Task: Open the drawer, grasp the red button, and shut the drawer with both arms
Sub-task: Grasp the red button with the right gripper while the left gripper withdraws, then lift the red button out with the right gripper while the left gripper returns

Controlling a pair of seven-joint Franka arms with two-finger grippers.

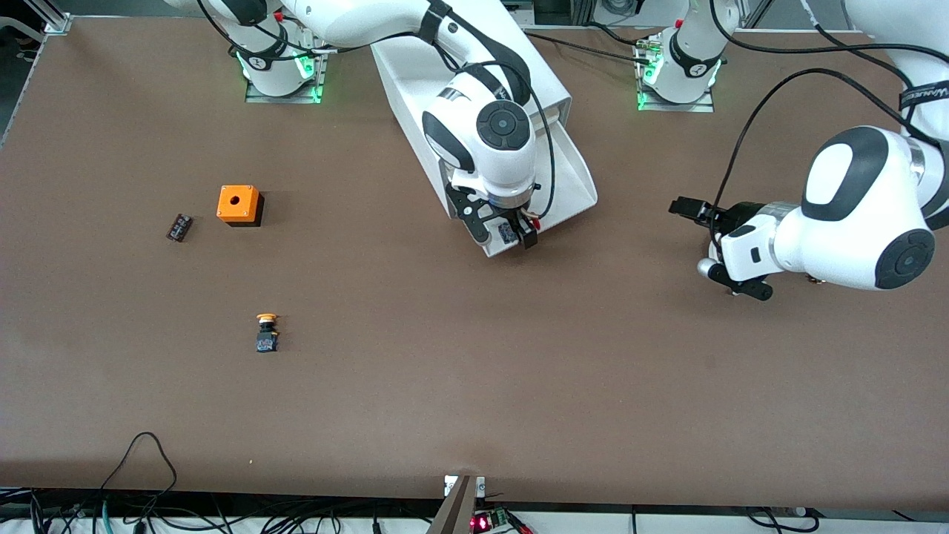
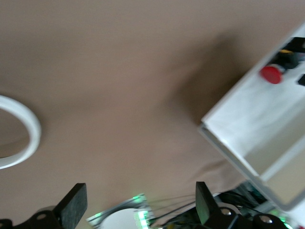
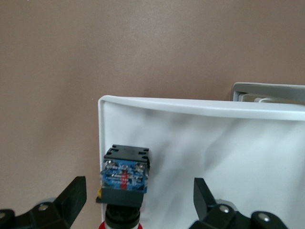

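Right pincer [image 1: 508, 236] hung spread over the button [image 3: 125, 175] in the open drawer [image 1: 574, 167]; it should centre, descend, then pinch the black body. Left pincer [image 1: 723, 248] moved spread above the counter [image 1: 474, 386].

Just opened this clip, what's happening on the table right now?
The drawer is pulled open from the white cabinet. The right arm's tool hangs open over the drawer's front corner, straddling the red-capped button lying inside, not yet gripped. The left arm's tool moves open above the table, toward its own end.
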